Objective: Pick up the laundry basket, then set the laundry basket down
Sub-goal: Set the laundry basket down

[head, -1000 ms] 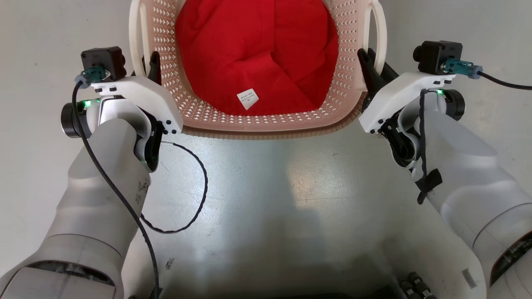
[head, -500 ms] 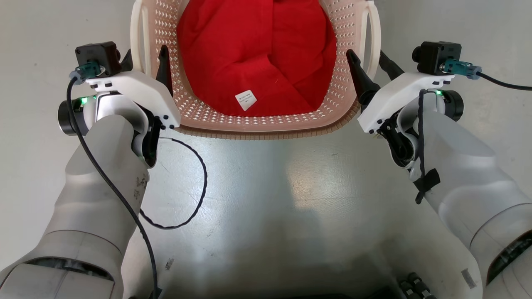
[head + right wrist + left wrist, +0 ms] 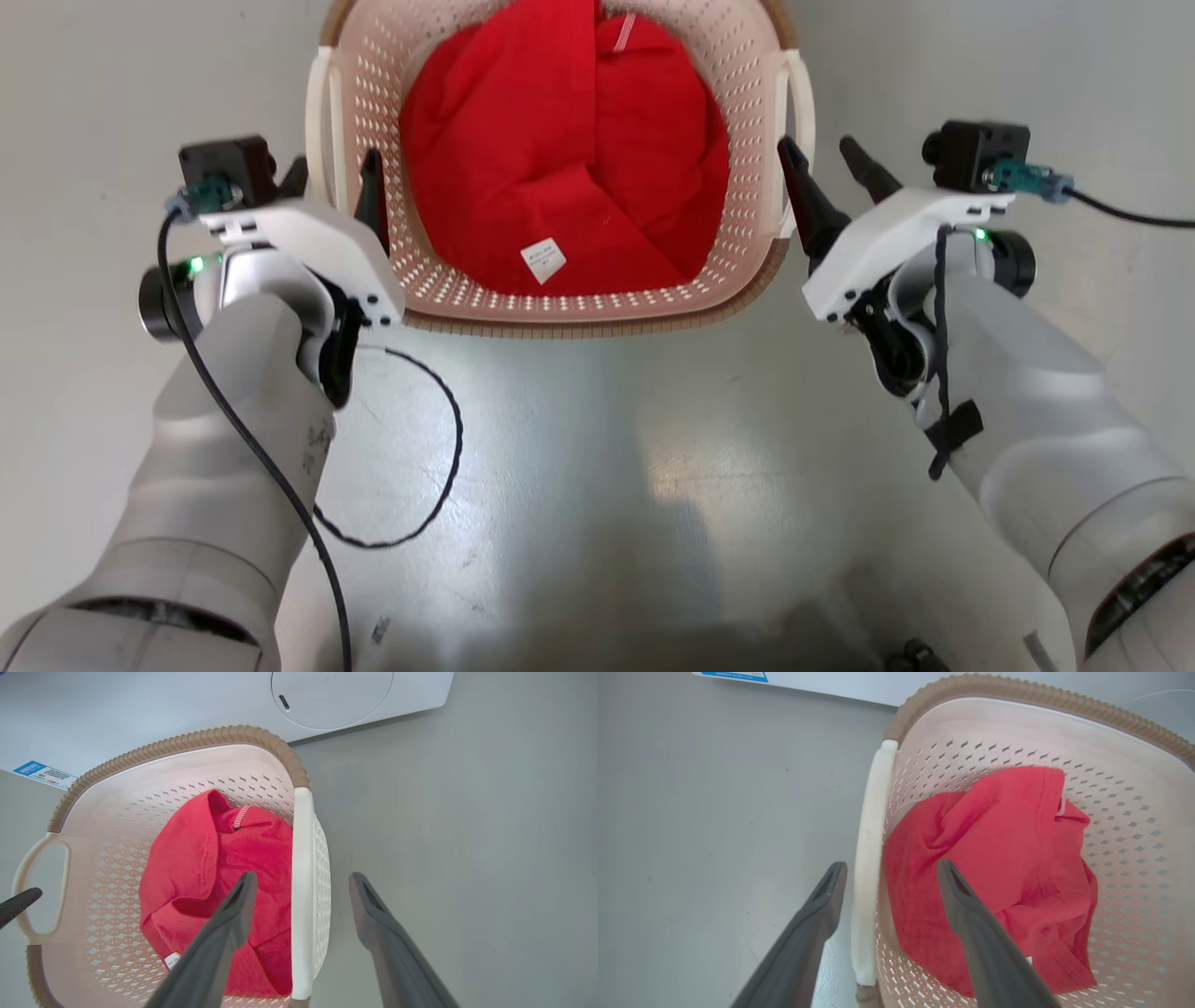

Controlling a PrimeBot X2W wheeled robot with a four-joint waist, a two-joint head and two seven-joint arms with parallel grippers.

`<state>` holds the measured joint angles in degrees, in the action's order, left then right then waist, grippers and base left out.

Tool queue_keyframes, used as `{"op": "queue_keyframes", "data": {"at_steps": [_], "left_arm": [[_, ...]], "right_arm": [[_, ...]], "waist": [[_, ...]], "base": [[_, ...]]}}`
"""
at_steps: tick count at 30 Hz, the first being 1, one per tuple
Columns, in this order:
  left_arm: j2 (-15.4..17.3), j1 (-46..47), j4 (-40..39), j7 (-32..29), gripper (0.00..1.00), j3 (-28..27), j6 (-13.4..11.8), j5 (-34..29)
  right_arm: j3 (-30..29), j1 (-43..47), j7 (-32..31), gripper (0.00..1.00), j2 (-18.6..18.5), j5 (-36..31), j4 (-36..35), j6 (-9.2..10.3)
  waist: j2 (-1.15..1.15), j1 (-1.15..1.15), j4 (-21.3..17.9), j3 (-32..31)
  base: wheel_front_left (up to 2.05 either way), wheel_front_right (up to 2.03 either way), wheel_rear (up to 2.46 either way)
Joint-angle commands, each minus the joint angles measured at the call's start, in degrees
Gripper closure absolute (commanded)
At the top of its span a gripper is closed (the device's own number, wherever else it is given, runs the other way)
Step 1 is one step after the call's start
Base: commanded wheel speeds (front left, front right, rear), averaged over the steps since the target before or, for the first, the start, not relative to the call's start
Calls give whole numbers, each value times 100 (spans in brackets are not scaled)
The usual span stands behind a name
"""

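Beside a white front-loading washing machine point(image 3: 187, 700), on a grey polished floor point(image 3: 607, 467), the small cream perforated plastic laundry basket point(image 3: 560, 303) w/ brown woven-look rim appears to sit set down, a crumpled red cloth point(image 3: 560, 168) inside. Both robot arms flank it. The left gripper point(image 3: 334, 175) stands wide open, its two dark fingers either side of the white left handle point(image 3: 868, 882), one outside the basket, one over the cloth. The right gripper point(image 3: 815, 149) is spread just as wide about the white right handle point(image 3: 301, 882), w/o clamping it. Neither holds anything. Judging by this, the set-down looks done & only the pull-back is left. Risk: each handle lies btwn a pair of fingers, so a sideways or slanted retreat could hook a handle & drag or tip the light basket. The inner fingers, close above the cloth, could also snag the fabric & pull it out.
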<state>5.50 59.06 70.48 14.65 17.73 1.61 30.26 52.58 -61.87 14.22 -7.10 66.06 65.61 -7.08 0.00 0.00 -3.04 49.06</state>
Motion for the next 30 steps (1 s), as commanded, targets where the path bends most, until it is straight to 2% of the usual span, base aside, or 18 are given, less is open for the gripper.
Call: {"op": "queue_keyframes", "data": {"at_steps": [1,16,30], "left_arm": [[167,-248,-29,35,0,-102,32,-86],[151,-1007,-566,35,0,-254,110,-262],[82,-1922,-1541,35,0,-505,151,-641]], "right_arm": [[16,402,78,0,53,-32,-6,-41],[-419,1031,78,0,-125,-274,-284,-41],[-1401,1902,78,0,-330,-1232,-963,-41]], "waist": [[0,0,-17,-117],[0,0,-46,-1153],[0,0,-15,-2159]], "base": [[0,0,0],[0,0,0],[0,0,0]]}}
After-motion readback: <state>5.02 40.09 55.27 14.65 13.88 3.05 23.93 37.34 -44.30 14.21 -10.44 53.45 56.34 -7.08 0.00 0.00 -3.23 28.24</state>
